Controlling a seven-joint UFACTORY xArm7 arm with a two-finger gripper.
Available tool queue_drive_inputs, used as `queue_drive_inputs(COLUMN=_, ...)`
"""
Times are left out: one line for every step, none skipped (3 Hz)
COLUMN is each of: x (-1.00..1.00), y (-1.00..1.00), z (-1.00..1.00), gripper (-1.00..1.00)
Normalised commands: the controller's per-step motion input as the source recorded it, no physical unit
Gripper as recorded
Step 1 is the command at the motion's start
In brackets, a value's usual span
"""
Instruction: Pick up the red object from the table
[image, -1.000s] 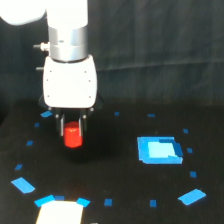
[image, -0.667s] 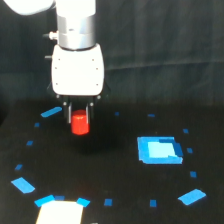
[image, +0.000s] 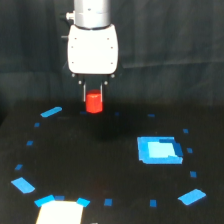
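I see a flat matte black tabletop (image: 100, 165) filling the lower part of my exterior view. A larger light-blue square patch (image: 159, 150) lies flat on it toward that view's right. Small blue tape pieces (image: 51, 112) sit scattered around it in a loose ring, well apart from one another. A pale rectangular sheet (image: 59, 212) lies at the near edge.

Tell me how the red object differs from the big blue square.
The red object is a small stubby block standing upright; the blue square is a flat patch, wider in the picture. The red object is held between the fingers of the hand, and seems lifted above the table; the blue square lies flat on the table. The red object sits toward the exterior view's left, the blue square toward its right. Both stand out brightly against the black table.
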Motion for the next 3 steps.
queue_drive_inputs(x=0.06, y=-0.41, z=-0.64, gripper=-0.94)
queue_drive_inputs(x=0.07, y=-0.41, z=-0.53, gripper=-1.0)
queue_drive_inputs(x=0.09, y=-0.14, z=-0.38, gripper=-0.85)
